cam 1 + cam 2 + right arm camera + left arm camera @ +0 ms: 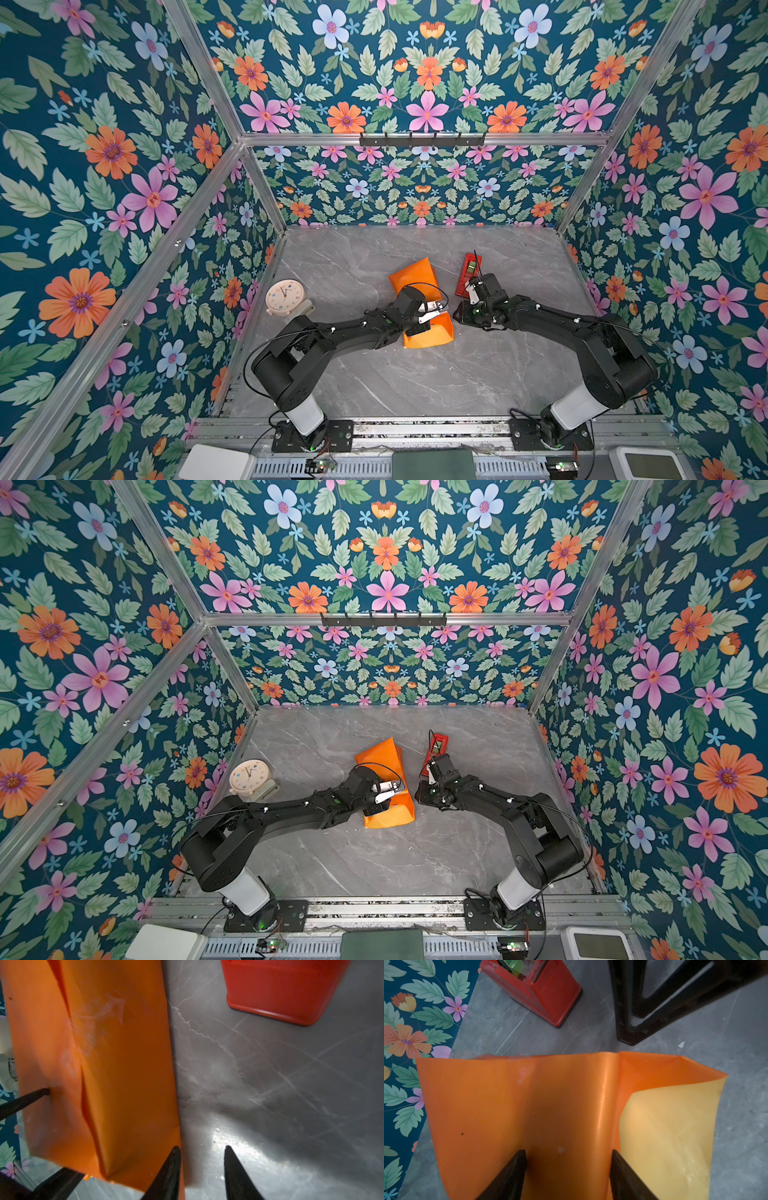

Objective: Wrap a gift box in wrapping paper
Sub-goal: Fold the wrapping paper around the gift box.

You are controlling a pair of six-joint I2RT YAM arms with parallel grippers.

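One paper [415,276] lies about mid-bench [415,382], orange side out and folded up into a bundle. One loose flap shows its yellow underside in the left wrist view. The box is hidden; no part of it shows in any view.

Two arms reach in from the near edge. The left gripper [569,1153] stands on top of the bundle with both fingertips apart on either side of it, clamping it between them. The right gripper [202,1148] is low beside the bundle's right edge. Its two tips are spread, one touching the paper's edge and the other over bare bench, with only bench between them.

One red tape dispenser [471,266] stands just right of the paper, toward the far edge, apart from it and close behind the right gripper. One cream clock [286,296] sits at the left edge, well apart from the paper.
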